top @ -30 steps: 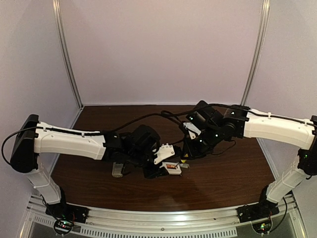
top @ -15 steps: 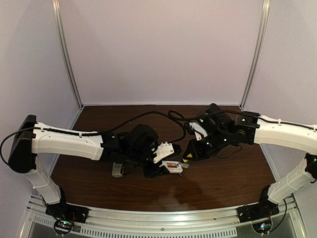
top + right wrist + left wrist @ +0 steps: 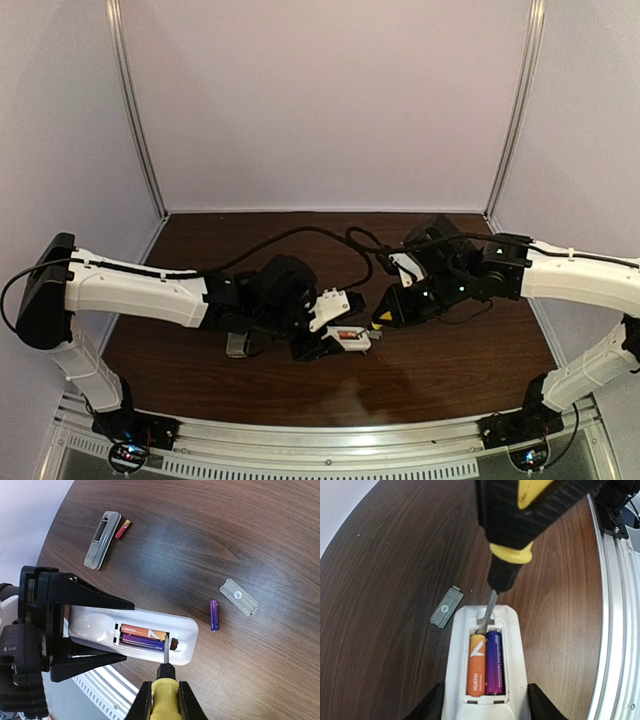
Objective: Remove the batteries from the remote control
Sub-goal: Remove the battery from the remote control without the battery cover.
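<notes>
My left gripper (image 3: 485, 709) is shut on a white remote control (image 3: 517, 645) that lies back-up with its battery bay open. Two batteries lie side by side in the bay, one orange (image 3: 477, 666) and one purple (image 3: 494, 662). My right gripper (image 3: 164, 694) is shut on a yellow-handled screwdriver (image 3: 163, 705). Its metal tip (image 3: 487, 614) rests at the end of the orange battery (image 3: 142, 631), beside the purple one (image 3: 142, 641). A loose purple battery (image 3: 214, 615) lies on the table, and a red one (image 3: 122, 529) lies farther off. From above, both grippers meet over the remote (image 3: 352, 338).
A grey remote (image 3: 102, 540) lies by the red battery. A small grey cover plate (image 3: 239, 596) sits near the loose purple battery, close to the white remote's end (image 3: 447, 607). The metal rail of the table's near edge (image 3: 615, 630) runs beside the remote.
My right arm has turned a little, holding the screwdriver at the remote's bay. The left arm and the remote have barely moved.
</notes>
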Motion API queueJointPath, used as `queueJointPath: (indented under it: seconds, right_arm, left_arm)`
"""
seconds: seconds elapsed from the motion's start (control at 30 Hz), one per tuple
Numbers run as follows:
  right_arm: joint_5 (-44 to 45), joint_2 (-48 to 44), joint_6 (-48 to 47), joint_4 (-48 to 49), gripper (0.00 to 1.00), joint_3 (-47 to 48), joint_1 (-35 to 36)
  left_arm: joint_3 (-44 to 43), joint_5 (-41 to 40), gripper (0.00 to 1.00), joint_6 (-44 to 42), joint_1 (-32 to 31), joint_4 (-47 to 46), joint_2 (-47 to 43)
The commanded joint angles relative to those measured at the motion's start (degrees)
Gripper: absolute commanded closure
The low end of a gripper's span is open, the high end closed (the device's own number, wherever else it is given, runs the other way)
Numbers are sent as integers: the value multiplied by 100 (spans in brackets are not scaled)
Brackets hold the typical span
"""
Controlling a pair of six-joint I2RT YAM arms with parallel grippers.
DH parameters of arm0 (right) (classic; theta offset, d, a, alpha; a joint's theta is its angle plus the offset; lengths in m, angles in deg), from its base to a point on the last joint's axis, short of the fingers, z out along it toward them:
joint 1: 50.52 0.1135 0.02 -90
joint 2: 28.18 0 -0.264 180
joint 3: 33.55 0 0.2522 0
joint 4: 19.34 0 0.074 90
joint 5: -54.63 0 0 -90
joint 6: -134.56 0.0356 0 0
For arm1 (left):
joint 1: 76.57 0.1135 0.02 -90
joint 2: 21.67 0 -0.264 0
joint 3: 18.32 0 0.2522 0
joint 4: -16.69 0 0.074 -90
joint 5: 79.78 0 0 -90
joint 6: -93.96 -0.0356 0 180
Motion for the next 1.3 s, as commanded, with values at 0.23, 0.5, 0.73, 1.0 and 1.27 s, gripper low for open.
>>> queueJointPath:
  seconds: [0.23, 0.5, 0.73, 1.0, 1.27]
  right_arm:
    - [-1204, -534, -21, 1556, 100, -332, 124]
    - [-1338, -620, 10, 1936, 100, -527, 98]
    - [-1491, -656, 97, 2229, 100, -669, 46]
    - [-1650, -684, 145, 2493, 100, -763, 42]
    - [-1733, -712, 137, 2589, 100, -794, 42]
  left_arm:
    - [302, 322, 100, 105, 4, -1700, -213]
    - [672, 503, 100, 215, 56, -2137, -368]
    - [1082, 576, 100, 239, 53, -2496, -577]
    - [1317, 651, 100, 286, 53, -2544, -612]
    - [1441, 677, 100, 275, 54, -2557, -530]
